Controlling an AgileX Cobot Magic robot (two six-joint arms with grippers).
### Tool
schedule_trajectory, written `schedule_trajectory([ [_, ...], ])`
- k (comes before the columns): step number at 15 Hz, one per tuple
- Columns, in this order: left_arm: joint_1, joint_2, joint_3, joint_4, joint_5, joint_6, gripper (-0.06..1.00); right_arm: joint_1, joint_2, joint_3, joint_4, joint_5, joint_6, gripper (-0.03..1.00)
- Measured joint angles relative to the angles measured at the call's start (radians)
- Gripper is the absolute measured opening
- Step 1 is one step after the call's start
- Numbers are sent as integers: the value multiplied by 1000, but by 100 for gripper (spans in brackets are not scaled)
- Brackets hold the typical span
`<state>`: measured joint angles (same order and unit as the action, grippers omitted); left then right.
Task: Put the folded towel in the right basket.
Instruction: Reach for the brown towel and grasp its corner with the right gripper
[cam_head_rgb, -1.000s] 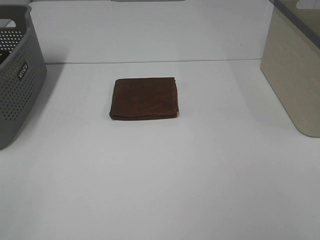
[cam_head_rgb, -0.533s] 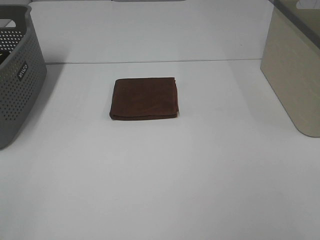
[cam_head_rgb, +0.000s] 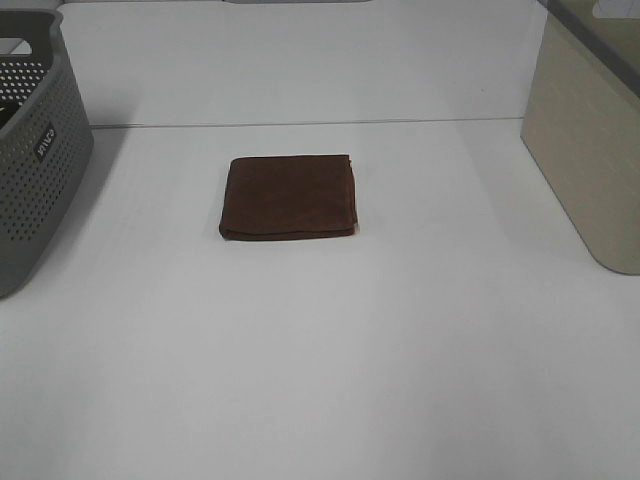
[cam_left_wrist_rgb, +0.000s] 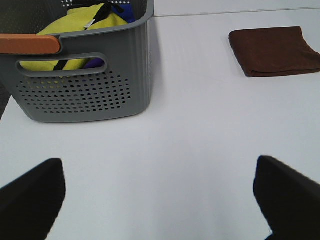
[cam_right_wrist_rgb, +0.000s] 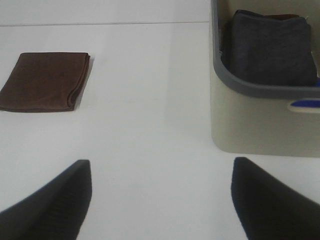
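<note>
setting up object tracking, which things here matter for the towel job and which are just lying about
For the job: brown folded towel; beige basket on the right.
Just lying about: gray perforated basket on the left; yellow cloth inside it; dark gray folded towel in the beige basket.

You get bright, even light from above; the white table (cam_head_rgb: 400, 350) is nearly washed out. Shadows are soft and faint beside the grey basket (cam_head_rgb: 30, 180) and towel (cam_head_rgb: 290, 197). In the wrist views, left fingers (cam_left_wrist_rgb: 32, 200) and right fingers (cam_right_wrist_rgb: 50, 205) are dark and blurred.
</note>
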<state>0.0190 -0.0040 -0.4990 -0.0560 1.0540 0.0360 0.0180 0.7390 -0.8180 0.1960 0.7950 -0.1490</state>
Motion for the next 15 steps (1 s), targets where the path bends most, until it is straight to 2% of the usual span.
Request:
schedule_trajectory([
  [4, 0, 0, 0, 0, 0, 0, 97, 0, 353, -282, 13, 0, -26, 73],
  [9, 0, 0, 0, 0, 0, 0, 97, 2, 692, -621, 188, 36, -162, 73],
  [10, 0, 0, 0, 0, 0, 0, 97, 50, 836, -748, 217, 48, -203, 73],
  [15, 0, 0, 0, 0, 0, 0, 97, 230, 1154, -985, 210, 81, -199, 73],
])
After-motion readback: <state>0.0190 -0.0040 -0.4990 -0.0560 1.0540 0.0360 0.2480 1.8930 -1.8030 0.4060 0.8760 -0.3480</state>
